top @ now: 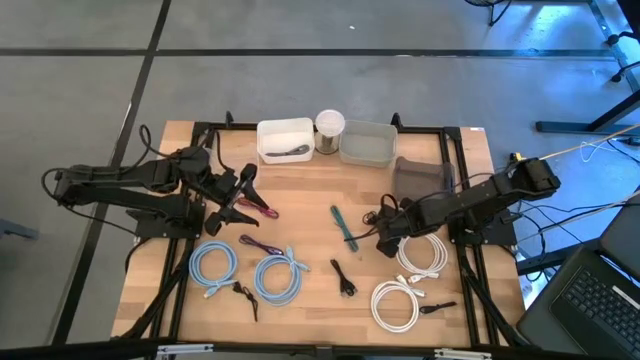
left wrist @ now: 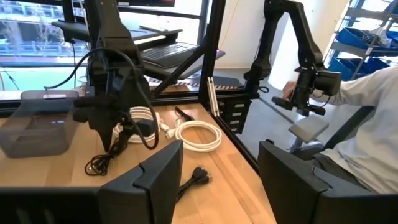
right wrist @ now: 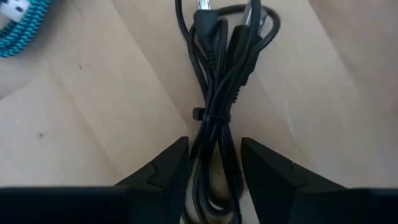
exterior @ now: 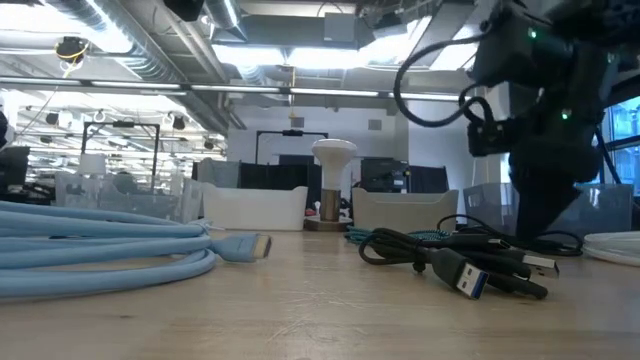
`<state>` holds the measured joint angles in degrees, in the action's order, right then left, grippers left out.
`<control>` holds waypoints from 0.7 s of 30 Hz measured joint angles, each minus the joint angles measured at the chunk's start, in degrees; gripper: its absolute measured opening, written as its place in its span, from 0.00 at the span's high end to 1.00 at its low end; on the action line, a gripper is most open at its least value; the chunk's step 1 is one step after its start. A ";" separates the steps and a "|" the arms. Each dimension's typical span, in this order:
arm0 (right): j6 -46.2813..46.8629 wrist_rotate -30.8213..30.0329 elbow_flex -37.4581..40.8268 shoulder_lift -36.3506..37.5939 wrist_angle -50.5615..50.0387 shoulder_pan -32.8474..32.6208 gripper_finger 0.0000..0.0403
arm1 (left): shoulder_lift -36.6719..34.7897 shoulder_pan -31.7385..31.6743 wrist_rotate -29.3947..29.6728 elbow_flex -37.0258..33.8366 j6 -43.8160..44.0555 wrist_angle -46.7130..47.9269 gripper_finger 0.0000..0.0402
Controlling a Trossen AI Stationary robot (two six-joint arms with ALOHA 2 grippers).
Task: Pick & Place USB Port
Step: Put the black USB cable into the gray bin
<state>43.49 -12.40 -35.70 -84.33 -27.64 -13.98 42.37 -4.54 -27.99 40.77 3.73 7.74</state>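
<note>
Progress looks early: the right gripper (right wrist: 214,177) has its fingers spread around the bundled black USB cable (right wrist: 217,93), which lies on the table (top: 310,310) unlifted, while the left gripper (top: 238,192) waits with fingers spread and placing remains.

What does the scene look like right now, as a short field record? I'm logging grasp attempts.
right gripper: down at the table, fingers open either side of the black USB cable bundle
left gripper: open, off the table by the purple cable
white bin: at the back edge, holds a dark cable
grey bin: at the back edge
</note>
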 joint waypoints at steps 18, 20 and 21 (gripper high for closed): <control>-17.60 -4.65 -18.23 -0.04 -9.09 1.52 0.97 | 0.00 0.00 0.04 0.00 -0.01 0.04 0.51; -21.06 -8.18 -22.15 -0.05 -13.54 3.10 0.97 | 0.00 0.00 0.04 0.00 0.00 0.04 0.51; -22.92 -10.04 -24.02 -0.04 -15.40 4.23 0.97 | 0.00 0.00 0.04 0.00 -0.02 0.04 0.51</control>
<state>20.57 -22.44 -59.73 -84.38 -43.04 -9.75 42.37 -4.54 -27.94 40.77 3.70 7.77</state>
